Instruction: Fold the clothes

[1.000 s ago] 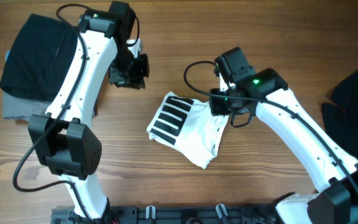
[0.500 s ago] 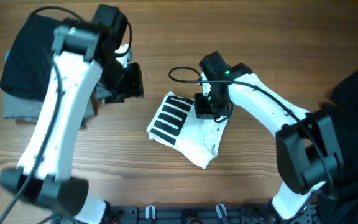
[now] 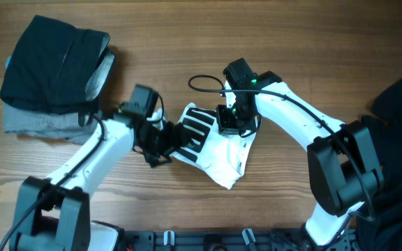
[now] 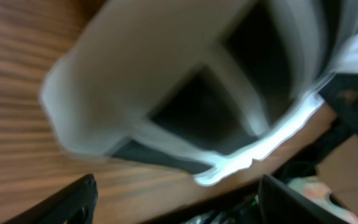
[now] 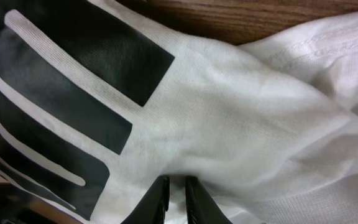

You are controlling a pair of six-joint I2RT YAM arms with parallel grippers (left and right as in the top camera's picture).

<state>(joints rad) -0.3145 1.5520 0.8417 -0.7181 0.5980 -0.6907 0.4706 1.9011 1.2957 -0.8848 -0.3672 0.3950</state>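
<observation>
A white T-shirt [image 3: 222, 157] with a black striped print [image 3: 195, 129] lies partly folded at the table's middle. My right gripper [image 3: 230, 124] presses down on its upper middle. In the right wrist view the right gripper [image 5: 177, 198] is shut on a pinched ridge of the white fabric [image 5: 241, 112], beside the black stripes [image 5: 73, 93]. My left gripper [image 3: 167, 139] sits at the shirt's left edge, by the print. In the blurred left wrist view the left gripper [image 4: 179, 208] is open, its fingers [image 4: 73, 199] wide apart just short of the shirt's hem [image 4: 229, 168].
A stack of folded black clothes [image 3: 51, 63] on a grey garment [image 3: 37, 122] sits at the back left. Another black garment [image 3: 400, 111] lies at the right edge. A black cable [image 3: 204, 84] loops behind the right wrist.
My left arm swung from the back-left stack down to the shirt's left edge, and its jaws opened. The right gripper shifted left onto the shirt and closed on the fabric.
</observation>
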